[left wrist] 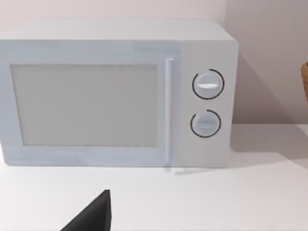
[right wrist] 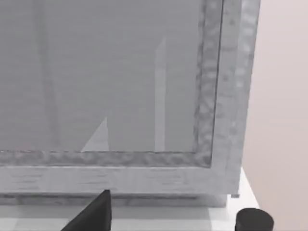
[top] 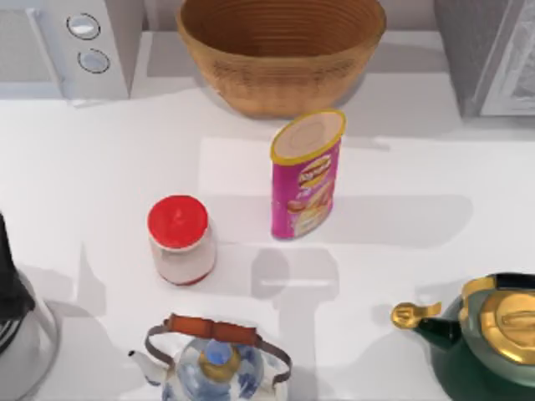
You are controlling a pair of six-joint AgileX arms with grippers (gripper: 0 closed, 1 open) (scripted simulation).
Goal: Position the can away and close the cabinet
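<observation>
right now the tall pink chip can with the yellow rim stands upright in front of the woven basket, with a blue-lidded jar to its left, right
Not quite. The jar's lid is red, not blue: the top view shows a red-lidded jar to the left of the tall pink chip can with the yellow rim. The rest holds: the can stands upright in front of the woven basket.

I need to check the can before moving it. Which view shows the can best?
The top view: the pink can stands upright mid-table, in front of the basket. The left wrist view faces the microwave, the right wrist view the cabinet.
</observation>
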